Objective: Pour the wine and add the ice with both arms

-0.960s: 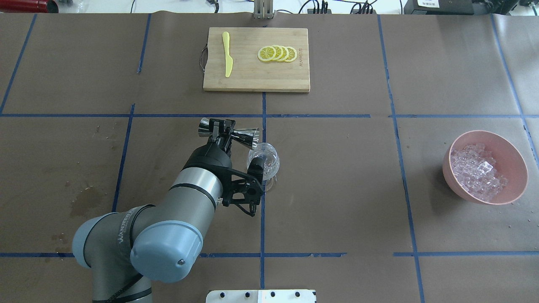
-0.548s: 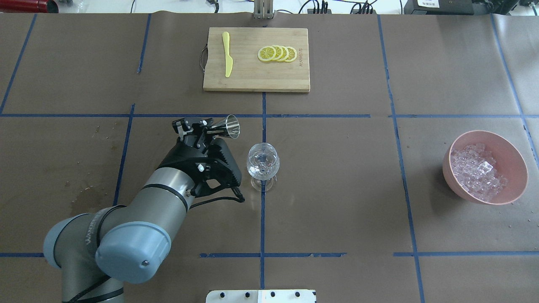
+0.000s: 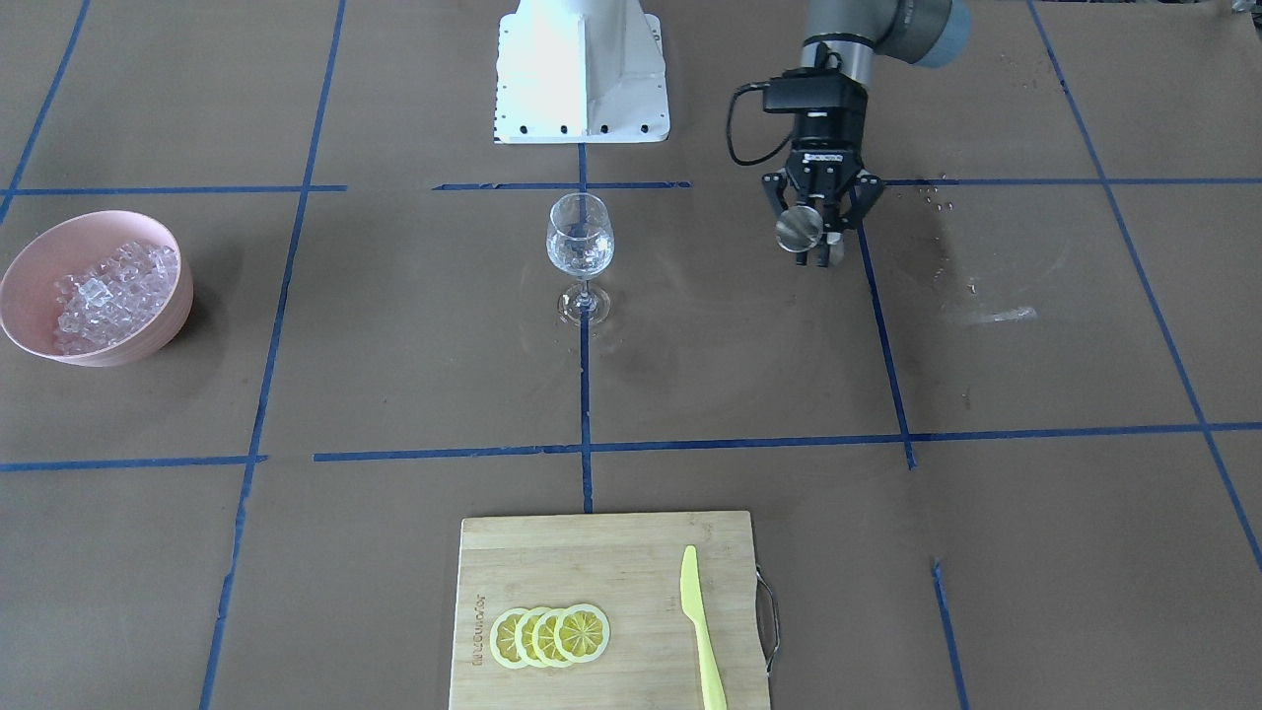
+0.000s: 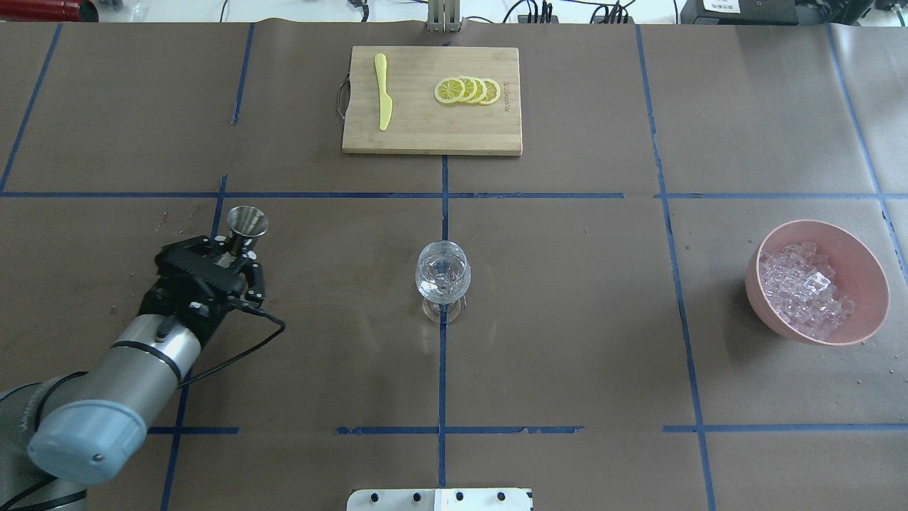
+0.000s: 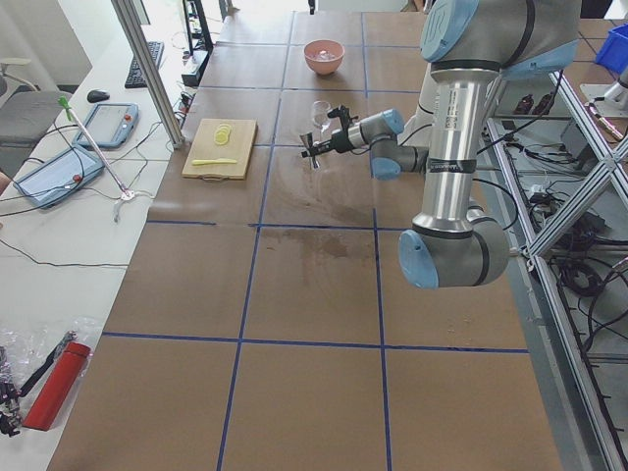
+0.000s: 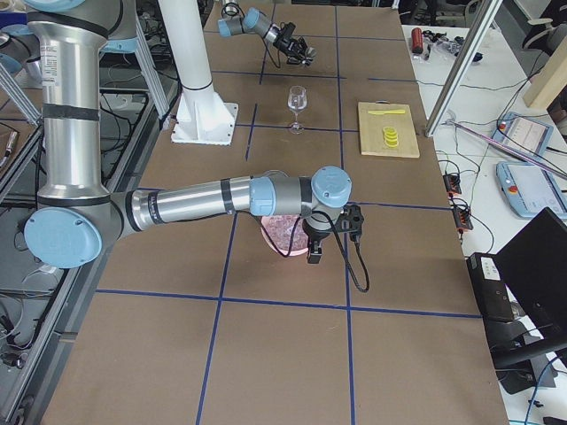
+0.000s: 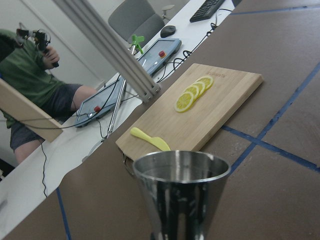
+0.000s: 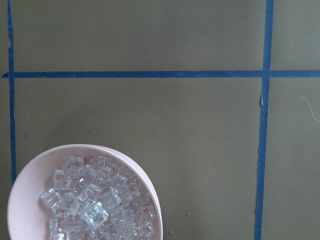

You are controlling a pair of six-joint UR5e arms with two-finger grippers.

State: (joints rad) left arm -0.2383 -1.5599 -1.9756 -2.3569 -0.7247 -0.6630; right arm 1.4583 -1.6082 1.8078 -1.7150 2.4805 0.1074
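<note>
My left gripper (image 4: 231, 250) is shut on a steel jigger (image 4: 246, 221) and holds it upright, well to the left of the wine glass (image 4: 443, 275). The front view shows this gripper (image 3: 811, 237), the jigger (image 3: 798, 228) and the glass (image 3: 580, 242), which stands on the table's centre line. The jigger's open mouth (image 7: 180, 172) shows low in the left wrist view. The ice (image 4: 801, 287) lies in a pink bowl (image 4: 860, 261) at the far right. My right gripper (image 6: 314, 255) hangs by that bowl's rim, and I cannot tell whether it is open or shut. The right wrist view shows the ice (image 8: 95, 210) below.
A bamboo cutting board (image 4: 431, 131) at the back centre carries lemon slices (image 4: 468, 91) and a yellow knife (image 4: 383, 92). The white robot base (image 3: 582, 69) stands at the near edge. Wet stains (image 3: 986, 286) mark the paper on my left side.
My left arm has swung left, away from the wine glass. The jigger has gone from tipped over the glass to upright.
</note>
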